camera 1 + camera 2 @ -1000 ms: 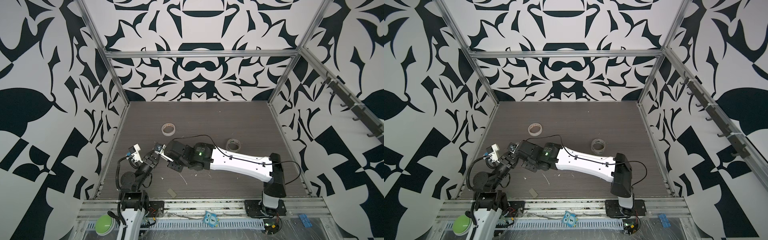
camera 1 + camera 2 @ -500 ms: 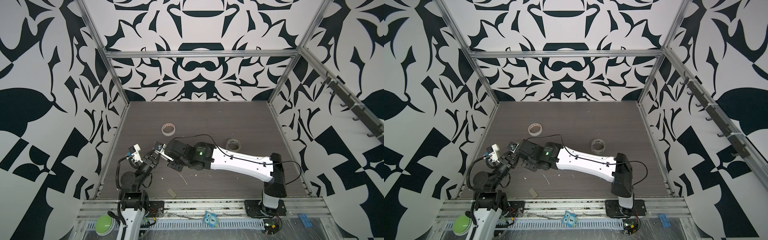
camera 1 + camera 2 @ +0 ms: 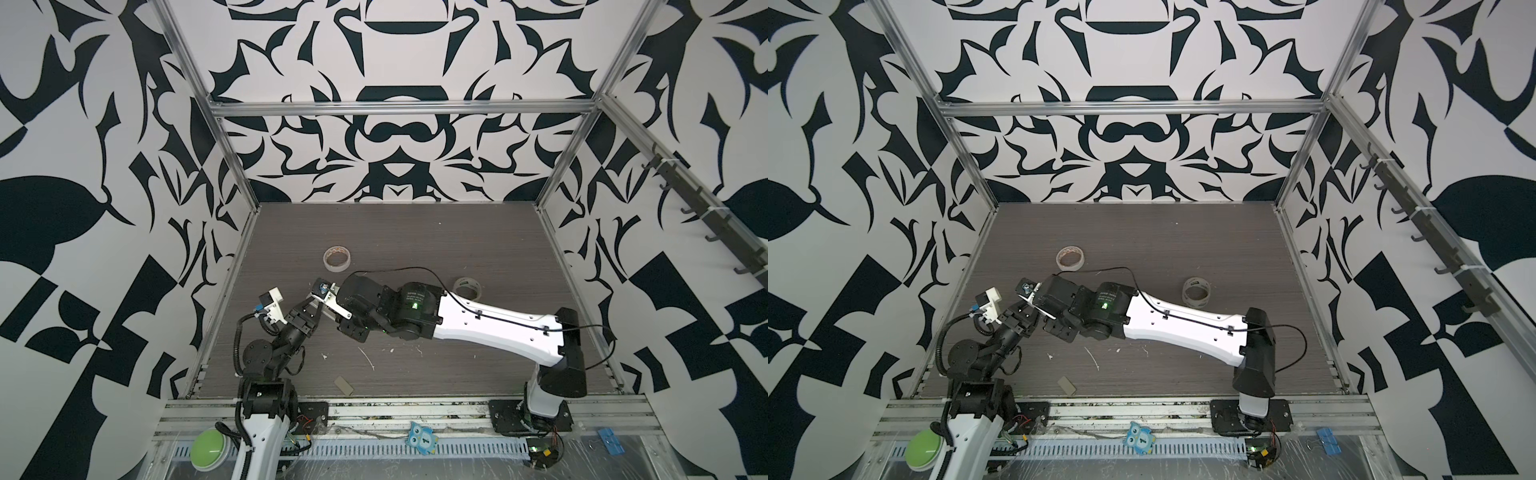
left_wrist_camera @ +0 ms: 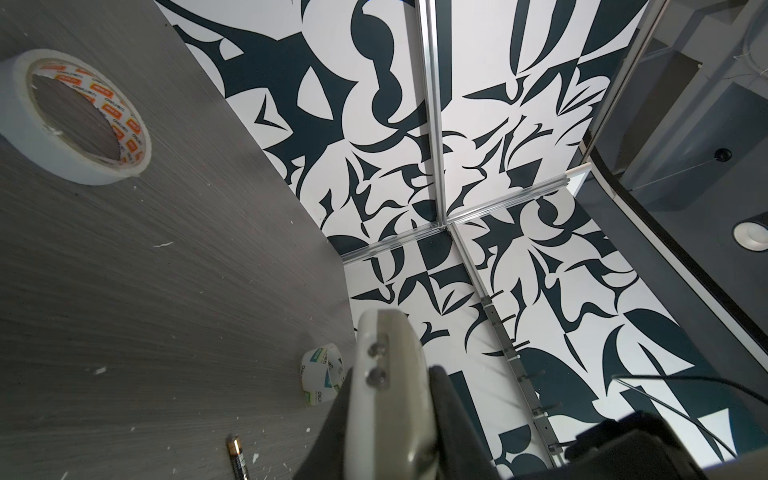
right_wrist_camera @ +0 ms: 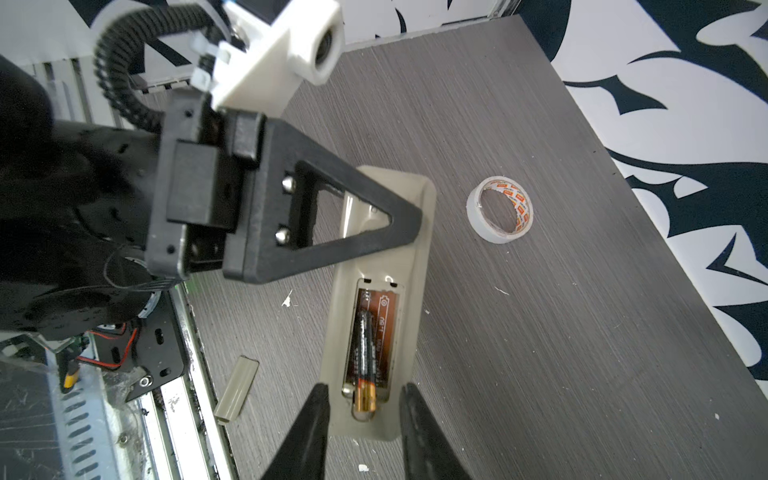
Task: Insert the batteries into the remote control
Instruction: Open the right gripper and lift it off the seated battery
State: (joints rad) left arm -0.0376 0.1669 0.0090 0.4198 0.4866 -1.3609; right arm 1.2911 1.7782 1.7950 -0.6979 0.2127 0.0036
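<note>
tbl (image 3: 415, 232) | tape roll (image 3: 337, 258) + 2nd roll (image 3: 467, 287) | battery (image 4: 237, 459) | cover (beige) (image 3: 344, 385)

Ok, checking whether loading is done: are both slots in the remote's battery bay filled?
No: the open bay of the remote control holds one battery, with bare brown board showing in the slot beside it.

The table (image 5: 540, 340) is a dark grey board with fine wood grain, matt and a little rough. The slim remote control (image 5: 417, 266) shows a beige plastic back, smooth with a soft shine. The thin battery (image 5: 365, 345) inside it has a glossy dark wrap and a copper-coloured metal end. The black left gripper (image 5: 400, 226) is matt, finely grained plastic with two bright metal screws (image 5: 286, 183). The white tape roll (image 5: 478, 216) looks like matt paper. The frame bars (image 3: 399, 109) are brushed silver metal.
</note>
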